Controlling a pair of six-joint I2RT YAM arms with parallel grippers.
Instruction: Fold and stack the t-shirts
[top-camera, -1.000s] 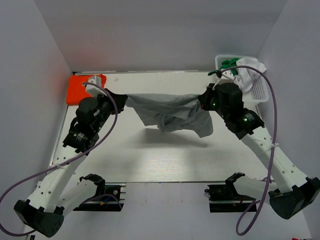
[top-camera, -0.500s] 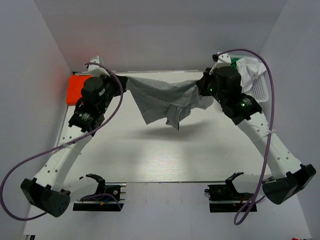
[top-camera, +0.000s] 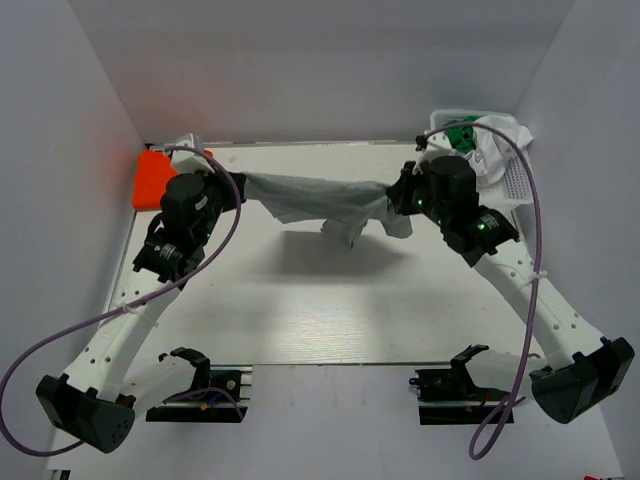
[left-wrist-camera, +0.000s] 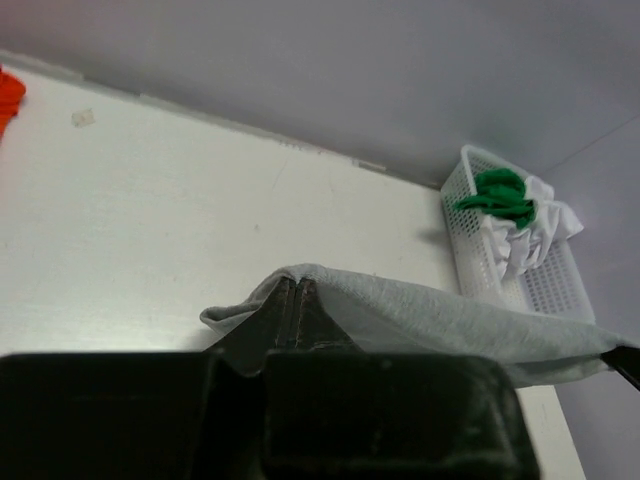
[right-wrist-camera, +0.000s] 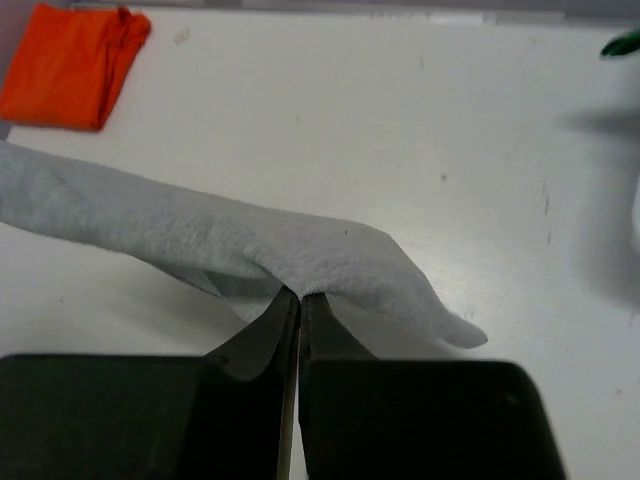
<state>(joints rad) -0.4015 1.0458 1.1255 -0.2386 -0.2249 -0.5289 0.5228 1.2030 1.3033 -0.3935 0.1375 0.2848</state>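
1. The table (top-camera: 330, 320) has a white top with faint board lines running across it
2. An orange shirt (top-camera: 148, 185), folded flat, lies at the far left corner
3. A white mesh basket (top-camera: 515, 180) stands at the far right corner, well apart from the orange shirt
4. A small pale scrap (left-wrist-camera: 85, 117) lies near the far edge

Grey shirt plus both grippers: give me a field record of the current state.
grey shirt: stretched between both grippers, middle sagging, lifted off the table
left gripper: shut on the grey shirt's left end
right gripper: shut on its right end
orange shirt: folded, far left corner
basket: far right corner, holds green shirt and white shirt
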